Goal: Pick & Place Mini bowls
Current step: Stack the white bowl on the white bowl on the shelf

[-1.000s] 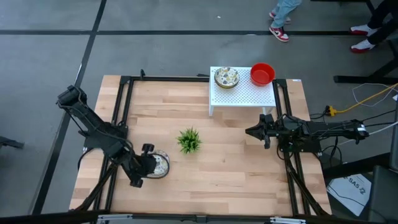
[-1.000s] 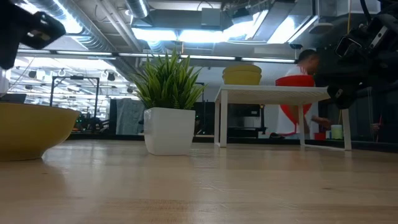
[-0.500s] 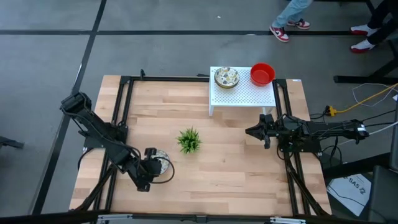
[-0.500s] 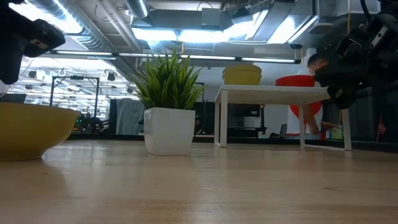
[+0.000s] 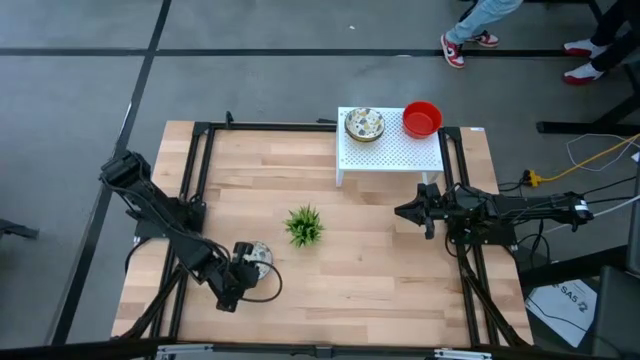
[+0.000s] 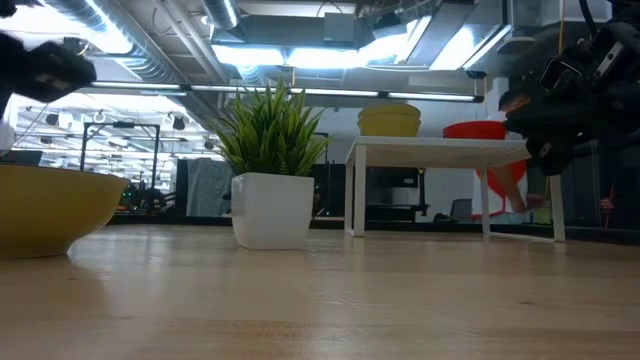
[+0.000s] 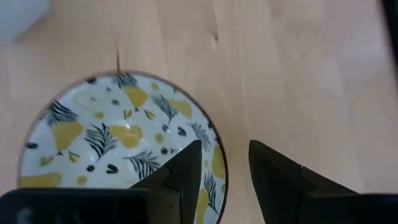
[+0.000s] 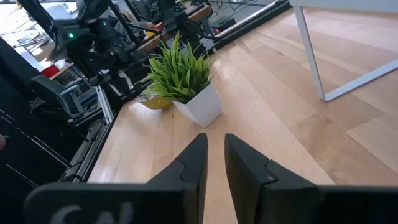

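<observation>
Beside the green plant (image 5: pixel 304 226), toward the left arm's side of the bench (image 5: pixel 370 270), a patterned bowl (image 5: pixel 257 256) sits on the wood. The left claw (image 7: pixel 225 163) is coming down above its rim, one finger lined up inside and one outside (fingers parted, not visibly pressing the rim). Beyond the plant, a white stand (image 5: pixel 390 150) carries a second patterned bowl (image 5: pixel 364 124) and a red bowl (image 5: pixel 421 118). The right claw (image 5: pixel 405 212) hovers to the right of the plant, in front of the stand's right part, fingers nearly together, empty.
</observation>
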You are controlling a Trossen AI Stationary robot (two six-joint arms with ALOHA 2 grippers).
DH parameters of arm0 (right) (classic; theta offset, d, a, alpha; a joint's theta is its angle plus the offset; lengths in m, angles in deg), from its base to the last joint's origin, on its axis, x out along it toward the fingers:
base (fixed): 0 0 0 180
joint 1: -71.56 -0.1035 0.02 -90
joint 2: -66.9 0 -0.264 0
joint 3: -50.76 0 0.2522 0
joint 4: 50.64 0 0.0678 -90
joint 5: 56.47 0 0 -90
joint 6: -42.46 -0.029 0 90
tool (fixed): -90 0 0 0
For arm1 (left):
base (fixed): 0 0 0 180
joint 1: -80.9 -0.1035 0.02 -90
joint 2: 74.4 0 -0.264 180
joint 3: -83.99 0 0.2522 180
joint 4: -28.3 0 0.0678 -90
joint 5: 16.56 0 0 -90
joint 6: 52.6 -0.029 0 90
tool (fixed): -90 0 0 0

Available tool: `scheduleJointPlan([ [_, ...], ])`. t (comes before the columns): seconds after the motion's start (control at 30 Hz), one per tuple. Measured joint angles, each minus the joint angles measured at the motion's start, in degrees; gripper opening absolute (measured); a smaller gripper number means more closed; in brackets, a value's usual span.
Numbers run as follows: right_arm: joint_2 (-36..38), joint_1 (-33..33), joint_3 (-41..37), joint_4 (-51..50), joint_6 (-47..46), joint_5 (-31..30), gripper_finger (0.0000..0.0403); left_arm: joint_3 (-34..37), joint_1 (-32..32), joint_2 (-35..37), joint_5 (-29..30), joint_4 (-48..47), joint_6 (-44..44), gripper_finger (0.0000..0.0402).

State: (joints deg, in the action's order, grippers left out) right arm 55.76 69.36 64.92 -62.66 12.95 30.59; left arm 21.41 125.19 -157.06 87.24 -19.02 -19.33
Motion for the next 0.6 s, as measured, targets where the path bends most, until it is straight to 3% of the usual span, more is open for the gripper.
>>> scheduleJointPlan([
  [0.47,0.01,-0.01,0.0,0.0,0.0,0.0,0.0056,0.0,0.13,-8.69,1.92,-0.96,2.42,0.0126],
  [0.6,0.01,-0.01,0.0,0.0,0.0,0.0,0.0056,0.02,0.13,-8.52,1.96,-0.96,5.71,0.0104],
])
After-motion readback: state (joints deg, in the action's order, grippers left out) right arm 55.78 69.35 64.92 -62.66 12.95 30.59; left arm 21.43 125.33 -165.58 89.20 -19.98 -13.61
